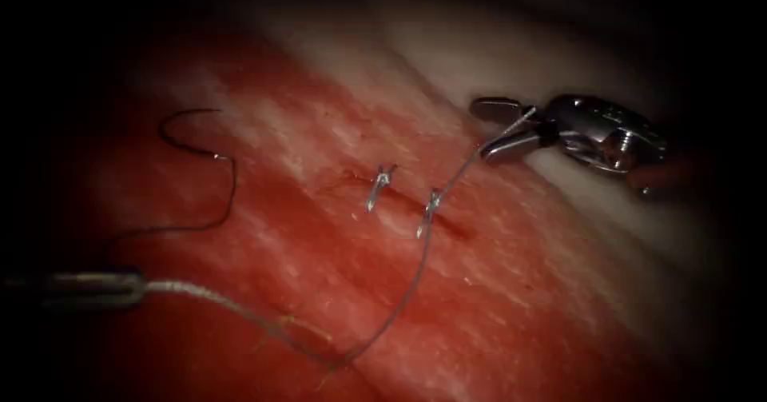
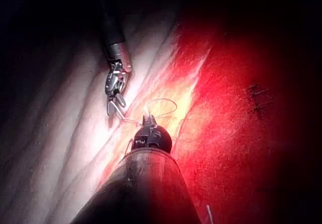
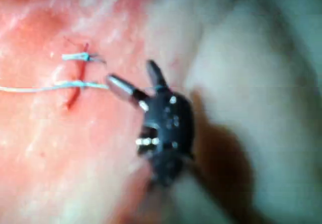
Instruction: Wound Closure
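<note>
Right claw (image 1: 499, 126) agape by thread (image 1: 399, 298) — left claw (image 1: 136, 288) grips thread; needle (image 1: 200, 150) lies free.

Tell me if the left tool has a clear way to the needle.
Likely yes: nothing lies between the left tool and the needle on the tissue, though its jaws hold the thread.

A taut thread (image 1: 399, 298) runs from the left tool (image 1: 120, 288) across the lower tissue (image 1: 519, 306), up over the cut (image 1: 415, 206), to the right tool's (image 1: 499, 126) spread jaws. The dark needle (image 1: 216, 178) lies left of the cut. Tissue right of the thread lies open.
</note>
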Controlling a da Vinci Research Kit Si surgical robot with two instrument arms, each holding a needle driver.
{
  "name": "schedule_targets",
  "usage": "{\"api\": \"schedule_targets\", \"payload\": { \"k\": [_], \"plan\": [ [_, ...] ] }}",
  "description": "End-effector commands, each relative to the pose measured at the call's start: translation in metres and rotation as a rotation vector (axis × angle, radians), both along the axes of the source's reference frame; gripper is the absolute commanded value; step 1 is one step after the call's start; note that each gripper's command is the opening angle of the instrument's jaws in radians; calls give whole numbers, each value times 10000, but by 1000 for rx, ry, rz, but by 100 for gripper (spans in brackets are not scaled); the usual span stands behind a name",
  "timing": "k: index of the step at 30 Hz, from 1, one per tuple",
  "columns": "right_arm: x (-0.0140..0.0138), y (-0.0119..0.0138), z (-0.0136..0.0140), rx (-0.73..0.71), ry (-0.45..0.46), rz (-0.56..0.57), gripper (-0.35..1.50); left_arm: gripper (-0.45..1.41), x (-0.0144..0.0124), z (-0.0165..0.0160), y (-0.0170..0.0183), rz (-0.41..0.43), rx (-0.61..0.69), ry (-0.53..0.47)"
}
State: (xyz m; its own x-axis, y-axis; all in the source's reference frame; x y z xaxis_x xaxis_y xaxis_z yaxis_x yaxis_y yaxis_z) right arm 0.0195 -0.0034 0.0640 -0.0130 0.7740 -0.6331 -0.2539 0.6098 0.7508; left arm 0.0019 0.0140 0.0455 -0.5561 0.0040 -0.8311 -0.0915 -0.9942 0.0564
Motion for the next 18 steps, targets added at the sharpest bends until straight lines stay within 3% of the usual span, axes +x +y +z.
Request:
{"api": "schedule_targets", "payload": {
  "k": [1, 9, 14, 18],
  "plan": [
    [-5, -3, 2, 4, -8, 6, 148, -45, -8, 5, 5, -6, -5, -5],
    [-58, 3, -25, -18, -108, 125, 147, -45, -43, -9, 72, -24, -35, -14],
    [-88, -2, -48, -71, -153, 201, 136, -45, -60, 4, 91, -25, -31, -26],
    [-92, -3, -69, -86, -168, 243, 143, -45, -73, 23, 100, -27, -33, -35]
  ]
}}
